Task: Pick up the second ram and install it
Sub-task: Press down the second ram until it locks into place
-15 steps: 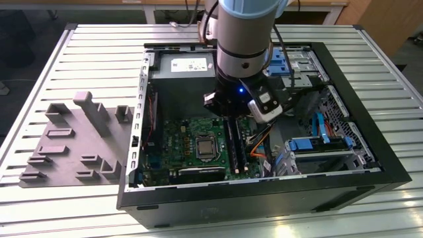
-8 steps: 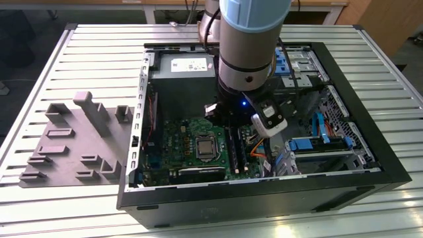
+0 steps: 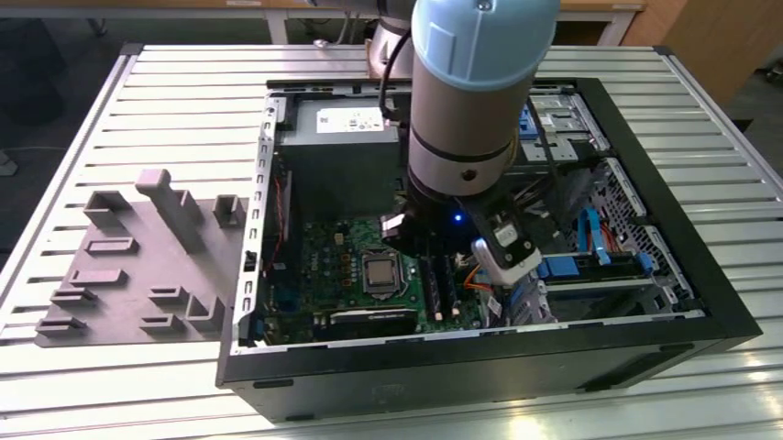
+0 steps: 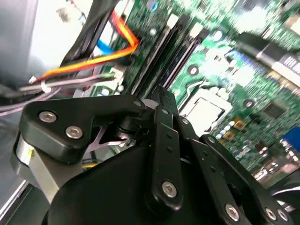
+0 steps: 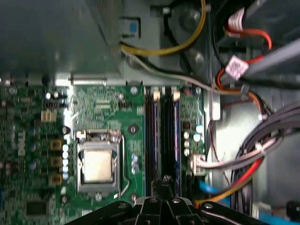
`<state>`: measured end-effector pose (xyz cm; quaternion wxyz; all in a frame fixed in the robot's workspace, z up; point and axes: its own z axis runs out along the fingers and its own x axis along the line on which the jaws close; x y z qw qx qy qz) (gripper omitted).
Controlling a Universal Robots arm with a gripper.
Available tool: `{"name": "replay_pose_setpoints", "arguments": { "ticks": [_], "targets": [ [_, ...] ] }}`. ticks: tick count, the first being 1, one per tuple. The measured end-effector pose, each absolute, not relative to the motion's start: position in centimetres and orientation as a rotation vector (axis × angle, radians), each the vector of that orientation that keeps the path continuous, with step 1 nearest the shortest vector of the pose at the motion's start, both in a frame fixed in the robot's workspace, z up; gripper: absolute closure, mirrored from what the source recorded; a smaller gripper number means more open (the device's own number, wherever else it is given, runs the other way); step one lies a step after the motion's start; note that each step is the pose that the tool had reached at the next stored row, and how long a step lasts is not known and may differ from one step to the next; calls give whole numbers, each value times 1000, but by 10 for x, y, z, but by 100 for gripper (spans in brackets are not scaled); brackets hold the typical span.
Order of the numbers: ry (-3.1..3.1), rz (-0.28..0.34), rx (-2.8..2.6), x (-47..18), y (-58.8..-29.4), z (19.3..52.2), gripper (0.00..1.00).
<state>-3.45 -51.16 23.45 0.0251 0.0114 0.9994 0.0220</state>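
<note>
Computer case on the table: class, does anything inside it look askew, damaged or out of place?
Nothing stands out. The open computer case lies flat on the slatted table, the green board looks intact, and the cables run beside it. The tool hangs over the black memory slots.

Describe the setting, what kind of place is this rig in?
Probably a lab or workshop bench for PC assembly trials. An open desktop computer case lies on a slatted aluminium table, beside a grey parts holder tray. The gripper hangs over the motherboard's memory slots, next to the CPU socket.
</note>
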Motion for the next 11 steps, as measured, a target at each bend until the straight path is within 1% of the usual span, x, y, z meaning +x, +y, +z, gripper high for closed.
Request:
{"name": "replay_pose_setpoints", "arguments": {
  "ticks": [4,11],
  "targets": [
    [3090,68,36,-34,-524,234,89],
    [3090,68,36,-34,-526,230,89]
  ]
}}
